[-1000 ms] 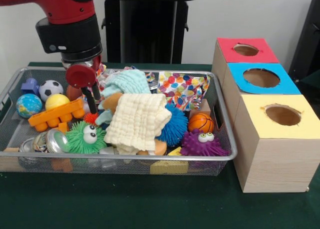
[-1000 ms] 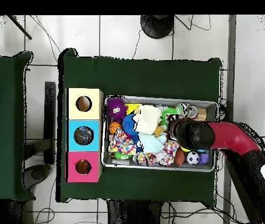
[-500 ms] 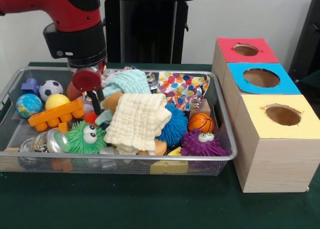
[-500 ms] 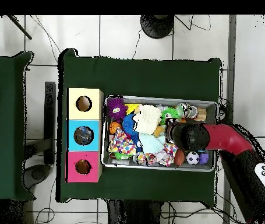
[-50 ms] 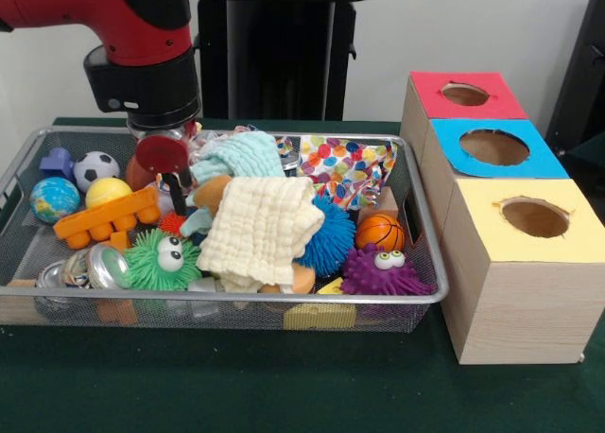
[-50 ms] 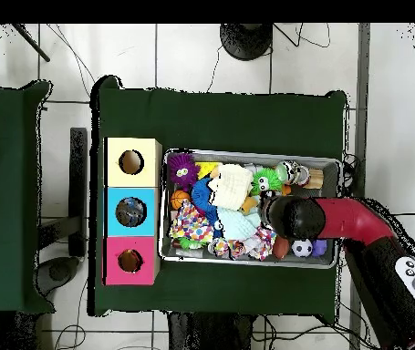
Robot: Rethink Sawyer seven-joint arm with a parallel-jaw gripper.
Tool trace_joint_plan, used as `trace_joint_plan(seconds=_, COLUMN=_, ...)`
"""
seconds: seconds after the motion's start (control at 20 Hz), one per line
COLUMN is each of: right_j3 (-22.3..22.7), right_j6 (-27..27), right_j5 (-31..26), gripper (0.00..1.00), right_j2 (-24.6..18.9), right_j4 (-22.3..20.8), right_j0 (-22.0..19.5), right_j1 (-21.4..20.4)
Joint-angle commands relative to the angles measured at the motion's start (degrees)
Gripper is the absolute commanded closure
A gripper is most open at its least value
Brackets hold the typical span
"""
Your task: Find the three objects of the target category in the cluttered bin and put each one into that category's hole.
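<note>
Now, my jaws: down among the toys in the bin's left half, just beside the pale blue cloth; they are open, though only dark tips show below my red wrist.
Open room: little inside the wire bin; toys crowd most of it, though bare mesh shows at its left end.
Room outside: bare green desk lies in front of the bin, and a narrow strip separates the bin from the boxes.
Bin, left end: a blue globe ball, a soccer ball, a yellow ball, an orange block and a metal tin.
Bin, middle: a cream cloth draped over the pile, the pale blue cloth behind it, a green googly-eyed fuzzy toy at the front.
Bin, right end: a spotted cloth, a blue spiky ball, a small basketball and a purple googly-eyed toy.
Target category: I cannot tell from here which things belong to it; all the toys lie in the bin.
Boxes: three wooden ones in a row beside the bin, each with a round hole on top — red box farthest, blue box between, yellow box nearest.
Surroundings: the overhead view shows the desk on a pale tiled floor with cables.
</note>
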State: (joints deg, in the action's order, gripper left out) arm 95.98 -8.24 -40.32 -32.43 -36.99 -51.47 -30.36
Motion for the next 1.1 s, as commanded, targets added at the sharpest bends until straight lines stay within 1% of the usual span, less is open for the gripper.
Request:
trace_joint_plan(seconds=0.05, right_j3=1.1, right_j6=-6.1, right_j5=-6.0, gripper=0.00, right_j2=4.1, right_j4=-0.4, right_j0=0.8, right_j1=1.1)
trace_joint_plan(seconds=0.2, right_j3=2.2, right_j6=-5.5, right_j5=-4.6, gripper=0.00, right_j2=3.2, right_j4=0.1, right_j0=0.7, right_j1=1.5)
trace_joint_plan(seconds=0.4, right_j3=4.3, right_j6=-3.5, right_j5=-3.6, gripper=0.00, right_j2=0.9, right_j4=0.9, right_j0=-0.1, right_j1=0.9)
trace_joint_plan(seconds=0.65, right_j3=4.9, right_j6=-4.8, right_j5=-2.0, gripper=0.00, right_j2=-0.4, right_j4=2.3, right_j0=0.0, right_j1=0.7)
trace_joint_plan(seconds=0.85, right_j3=5.1, right_j6=-6.9, right_j5=-0.7, gripper=0.00, right_j2=-2.4, right_j4=5.2, right_j0=0.3, right_j1=-0.6)
trace_joint_plan(seconds=1.1, right_j3=5.3, right_j6=-7.1, right_j5=0.3, gripper=0.00, right_j2=-3.3, right_j4=6.8, right_j0=1.1, right_j1=-0.8)
